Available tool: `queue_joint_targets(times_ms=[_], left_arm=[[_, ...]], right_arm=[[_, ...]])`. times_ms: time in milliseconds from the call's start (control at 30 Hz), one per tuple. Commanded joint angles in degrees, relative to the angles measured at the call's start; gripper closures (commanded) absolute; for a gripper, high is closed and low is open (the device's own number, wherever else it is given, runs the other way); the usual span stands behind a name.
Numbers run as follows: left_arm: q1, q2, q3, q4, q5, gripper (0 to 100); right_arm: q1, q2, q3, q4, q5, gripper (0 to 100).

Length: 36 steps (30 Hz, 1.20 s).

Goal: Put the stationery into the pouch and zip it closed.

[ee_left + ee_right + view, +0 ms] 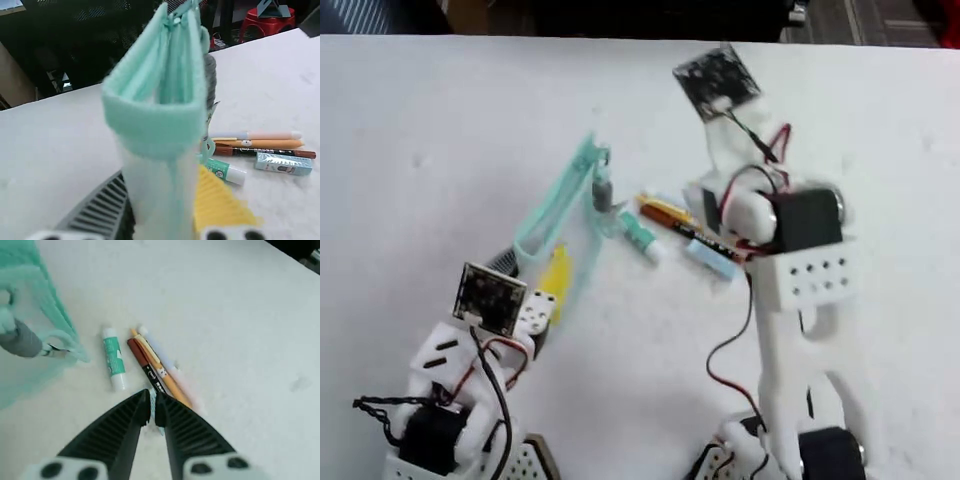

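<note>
Left wrist view has the left gripper (160, 210) clamped on a soft mint-green mesh pouch (155, 125), whose mouth appears open. The fabric looks limp and likely to sag, so the stiffer zip band seems the best hold. Near it on the white table (420, 120) lie a green-and-white glue stick (113, 362), slim pens (155, 367) and a pale-blue eraser (282, 164). They look light, rigid and apt to roll, best pinched mid-barrel. The right gripper (152, 407) hovers above them, jaws nearly together and empty.
</note>
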Motion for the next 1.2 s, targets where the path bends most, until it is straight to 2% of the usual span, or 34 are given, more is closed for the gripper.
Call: queue_joint_targets(times_ms=[0, 200, 267, 333, 400, 533, 633, 767, 933, 1167], left_arm=[[0.0, 1.7, -1.6, 2.8, 4.1, 75], [-0.2, 1.7, -1.8, 2.9, 4.7, 75], [-0.2, 1.7, -1.9, 2.9, 4.6, 75], [-0.2, 1.7, -1.9, 2.9, 4.6, 76], [-0.2, 1.7, -1.9, 2.9, 4.7, 81], [-0.2, 1.7, -1.9, 2.3, 4.5, 98], [-0.9, 1.7, -1.9, 1.4, 4.7, 96], [-2.8, 1.7, -1.7, 1.2, 4.8, 98], [-2.7, 1.7, -1.6, 1.2, 4.8, 98], [-2.2, 1.7, -1.5, 1.2, 4.8, 98]], right_arm=[[-2.5, 2.3, -6.9, -1.3, -3.9, 98.1], [-7.8, 7.6, -12.0, -1.0, -6.4, 98.1], [-7.2, 9.0, -12.7, -1.0, -6.3, 98.1], [-3.6, 10.9, -12.7, -1.5, -6.3, 98.1], [0.2, 14.4, -12.3, -2.7, -6.3, 98.1], [4.6, 24.4, -12.7, -3.1, -6.2, 98.1], [4.8, 31.3, -12.9, -4.4, -0.3, 98.1], [4.8, 38.2, -12.9, -7.1, 6.2, 96.9], [4.8, 44.0, -12.8, -9.7, 9.5, 85.3], [5.2, 49.6, -12.7, -13.5, 15.4, 87.8]])
